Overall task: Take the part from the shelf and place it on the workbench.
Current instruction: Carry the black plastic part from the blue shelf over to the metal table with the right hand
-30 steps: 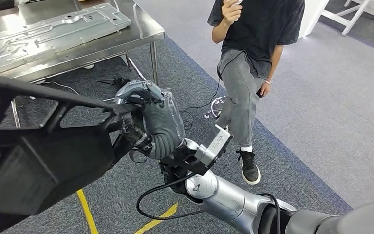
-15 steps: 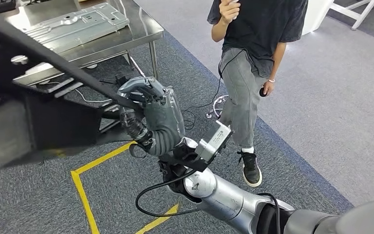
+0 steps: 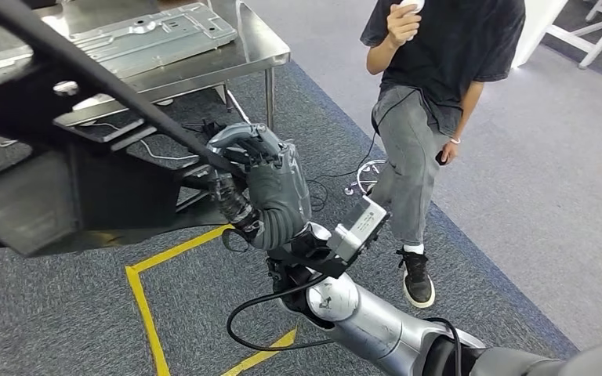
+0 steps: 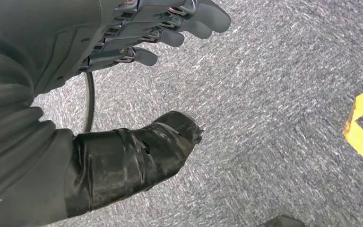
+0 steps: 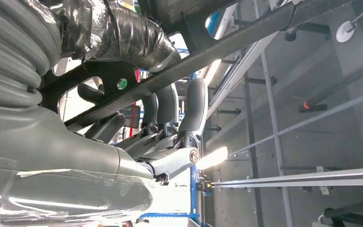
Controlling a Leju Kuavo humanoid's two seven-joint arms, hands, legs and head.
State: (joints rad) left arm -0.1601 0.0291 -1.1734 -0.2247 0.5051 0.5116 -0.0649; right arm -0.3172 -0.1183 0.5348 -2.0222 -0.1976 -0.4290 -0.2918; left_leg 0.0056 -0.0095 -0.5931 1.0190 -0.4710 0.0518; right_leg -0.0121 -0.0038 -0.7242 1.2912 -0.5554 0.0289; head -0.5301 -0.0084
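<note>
Right robot hand (image 3: 270,192) grips black part (image 3: 55,168), held above the carpet at 9 o'clock of it. Left robot hand (image 4: 123,47) empty, fingers apart. Desk (image 3: 266,55) at 11 o'clock.

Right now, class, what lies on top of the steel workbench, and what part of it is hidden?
A flat grey stamped metal panel lies on the workbench. The black part, gripped by the right robot hand, covers the bench's left side.
</note>
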